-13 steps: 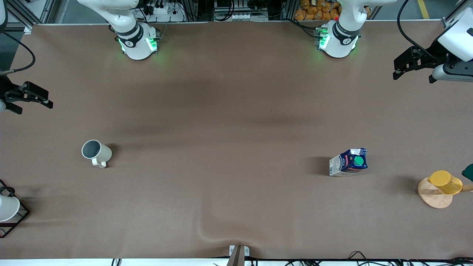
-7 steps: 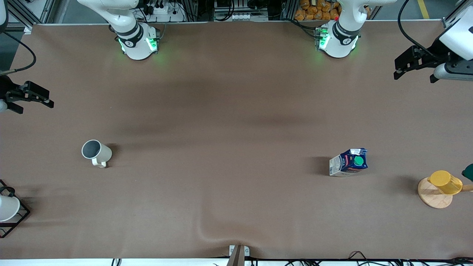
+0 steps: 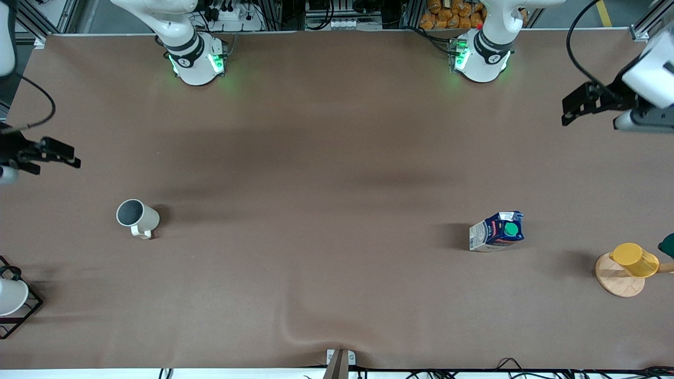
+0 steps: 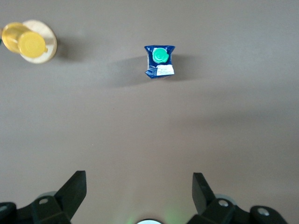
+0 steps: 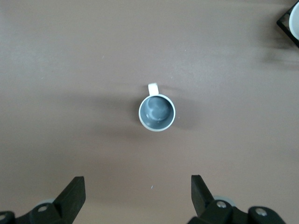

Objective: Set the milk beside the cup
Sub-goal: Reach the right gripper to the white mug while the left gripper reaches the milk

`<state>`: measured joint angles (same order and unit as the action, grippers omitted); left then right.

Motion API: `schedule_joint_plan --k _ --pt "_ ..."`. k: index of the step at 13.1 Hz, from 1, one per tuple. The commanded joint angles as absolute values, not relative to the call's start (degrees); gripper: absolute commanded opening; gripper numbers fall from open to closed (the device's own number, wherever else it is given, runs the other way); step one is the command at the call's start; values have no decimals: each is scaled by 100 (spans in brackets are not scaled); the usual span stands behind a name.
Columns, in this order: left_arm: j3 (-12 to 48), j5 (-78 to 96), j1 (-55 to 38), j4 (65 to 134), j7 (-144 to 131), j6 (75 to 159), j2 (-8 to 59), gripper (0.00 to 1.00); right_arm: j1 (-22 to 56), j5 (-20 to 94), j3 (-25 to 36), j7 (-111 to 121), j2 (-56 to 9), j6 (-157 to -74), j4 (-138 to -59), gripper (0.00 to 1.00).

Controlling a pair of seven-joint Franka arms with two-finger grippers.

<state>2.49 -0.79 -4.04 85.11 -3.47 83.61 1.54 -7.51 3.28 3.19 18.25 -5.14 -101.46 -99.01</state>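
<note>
Nearest the front camera, the white cup (image 3: 634, 259) on the rack lies where it lay a second ago, and so do both task things, well apart from each other. The milk (image 3: 497, 231) stands just past three o'clock from the table's middle, toward the left arm's end. Its long axis is upright, its gable ridge runs along the table's length, and the sloped face with the green cap is turned to six o'clock. It is dark blue on top, whitish on the side, with a red strip. The cup (image 3: 137, 218), beige with a grey inside, stands mouth up near nine o'clock, its handle pointing to six o'clock. The right gripper (image 5: 138, 186) has dropped slightly and hangs at ten o'clock of the cup, fingers spread wide. The left gripper (image 4: 138, 186) has barely shifted, at one o'clock of the milk, fingers likewise spread and holding nothing
</note>
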Motion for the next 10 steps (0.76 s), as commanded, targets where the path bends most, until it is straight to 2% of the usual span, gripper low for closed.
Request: schedule_joint_plan --k 1,4,7,10 --pt "237 -167 -430 7711 -781 8506 1191 100 -958 387 246 1828 -1079 -10510 -9826 100" --pt "246 -167 -501 7576 -966 9166 1993 100 -1028 361 255 1933 -1432 -10949 -9826 100" --pt "264 -219 -527 7585 -906 9237 2739 100 -994 343 255 1934 -1915 -11485 -9835 100" --pt "264 -237 -527 7594 -870 9807 3154 100 -1063 351 246 2195 -2494 -12232 -9835 100"
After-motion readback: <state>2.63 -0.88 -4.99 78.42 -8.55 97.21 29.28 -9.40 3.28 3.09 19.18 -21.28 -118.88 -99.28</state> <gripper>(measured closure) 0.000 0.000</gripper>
